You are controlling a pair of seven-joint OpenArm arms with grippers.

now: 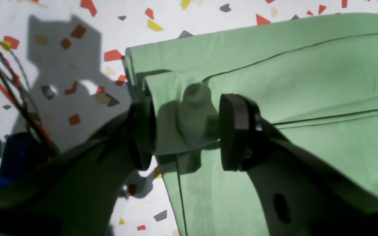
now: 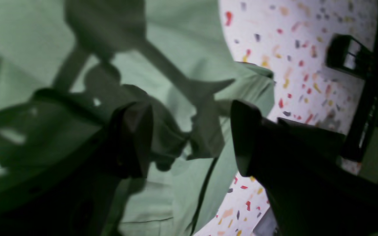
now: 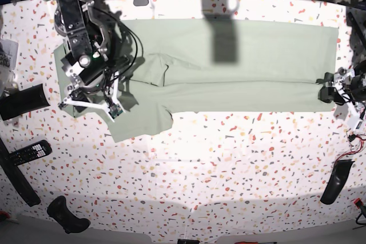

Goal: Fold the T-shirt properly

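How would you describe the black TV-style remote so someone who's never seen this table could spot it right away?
Start at the speckled terrazzo table and find the pale green T-shirt spread across its far half. Go to the shirt's sleeve end, under the arm with the right pincer, then down toward the table's edge. The remote control lies there, slim, black and covered in small buttons, unlike the plain black cylinder above it.

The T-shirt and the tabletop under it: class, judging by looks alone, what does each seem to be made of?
T-shirt: soft woven or knitted cloth, matte sage green; it creases, folds and bunches between the left gripper pads.
Tabletop: hard, smooth, white with coloured flecks, terrazzo-like; possibly a printed laminate.
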